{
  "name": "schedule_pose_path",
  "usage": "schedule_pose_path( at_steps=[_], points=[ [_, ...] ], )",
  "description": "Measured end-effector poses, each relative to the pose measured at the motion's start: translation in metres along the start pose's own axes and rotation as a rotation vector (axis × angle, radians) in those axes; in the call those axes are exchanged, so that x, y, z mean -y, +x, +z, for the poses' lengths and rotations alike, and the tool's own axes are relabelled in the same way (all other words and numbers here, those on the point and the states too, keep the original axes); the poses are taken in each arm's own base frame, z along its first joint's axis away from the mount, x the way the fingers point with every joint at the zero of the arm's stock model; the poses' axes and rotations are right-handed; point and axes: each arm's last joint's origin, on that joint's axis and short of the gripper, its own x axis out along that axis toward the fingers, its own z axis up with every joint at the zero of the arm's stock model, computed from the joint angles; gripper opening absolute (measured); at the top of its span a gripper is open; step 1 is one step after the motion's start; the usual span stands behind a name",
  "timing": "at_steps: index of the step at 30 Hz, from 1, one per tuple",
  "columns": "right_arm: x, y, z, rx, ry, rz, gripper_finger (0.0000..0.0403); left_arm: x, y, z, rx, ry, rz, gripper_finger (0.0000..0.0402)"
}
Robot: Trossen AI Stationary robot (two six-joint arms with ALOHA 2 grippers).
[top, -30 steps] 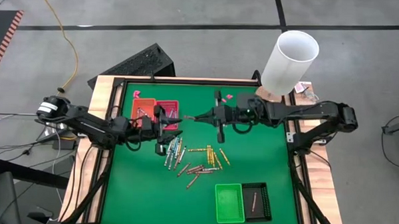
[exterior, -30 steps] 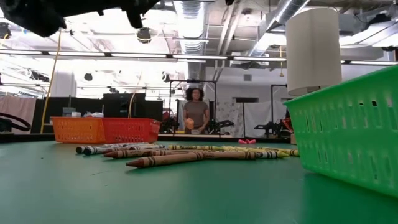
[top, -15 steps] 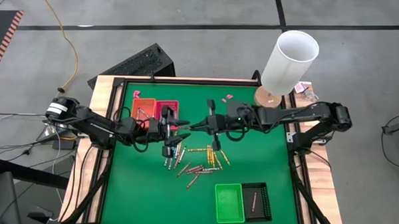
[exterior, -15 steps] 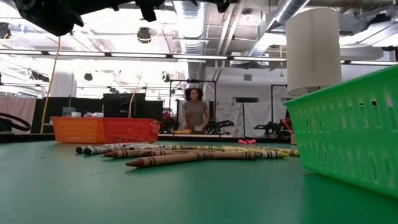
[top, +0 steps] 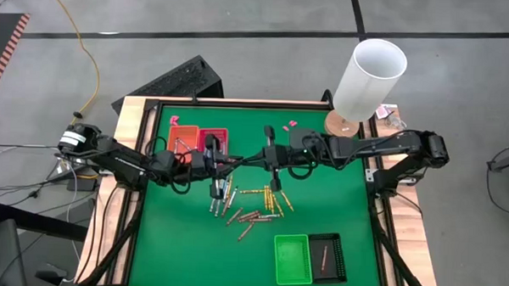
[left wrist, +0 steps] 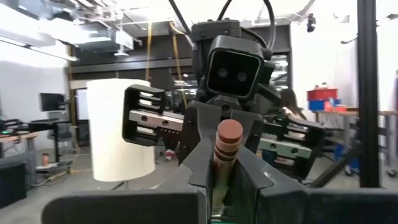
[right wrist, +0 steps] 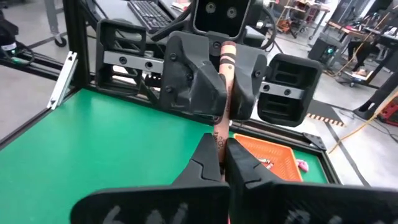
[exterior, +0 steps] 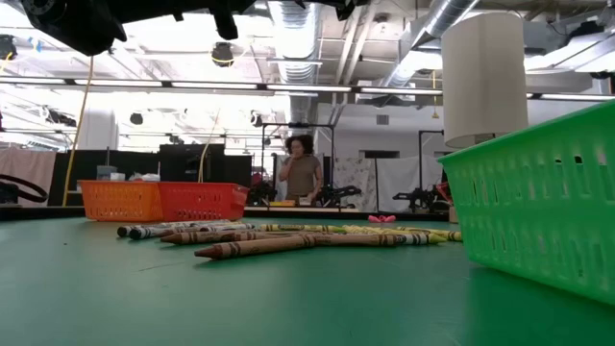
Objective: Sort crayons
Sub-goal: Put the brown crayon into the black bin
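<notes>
Green surface (top: 320,205), frame centre: both tools meet tip to tip. Left tool (top: 224,164) and right tool (top: 252,156) both clamp one brown-red crayon (right wrist: 222,93). Light, stiff, snaps easily; grip mid-shaft. Loose crayons (top: 248,202) lie below.

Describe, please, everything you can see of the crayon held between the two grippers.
The crayon is a thin brown-red stick in a paper wrapper with a dark band and small print, its flat end facing the left wrist camera. It hangs in the air over the green table, beside the red tray. Both grippers pinch it at once: the left gripper at one end, the right gripper at the other. Nothing else touches it.
</notes>
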Motion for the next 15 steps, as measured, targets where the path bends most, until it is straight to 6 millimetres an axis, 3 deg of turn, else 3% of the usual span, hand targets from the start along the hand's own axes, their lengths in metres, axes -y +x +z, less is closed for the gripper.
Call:
schedule_pose_path(
  at_steps=[8, 15],
  points=[
    [0.003, -0.006, -0.003, -0.074, -0.02, -0.054, 0.0036, 0.0, -0.001, 0.0, -0.008, 0.0, 0.036, 0.0008],
    [0.011, -0.054, 0.012, -0.145, -0.076, -0.102, 0.0066, 0.003, -0.002, 0.0, -0.025, 0.011, 0.078, 0.0007]
  ],
)
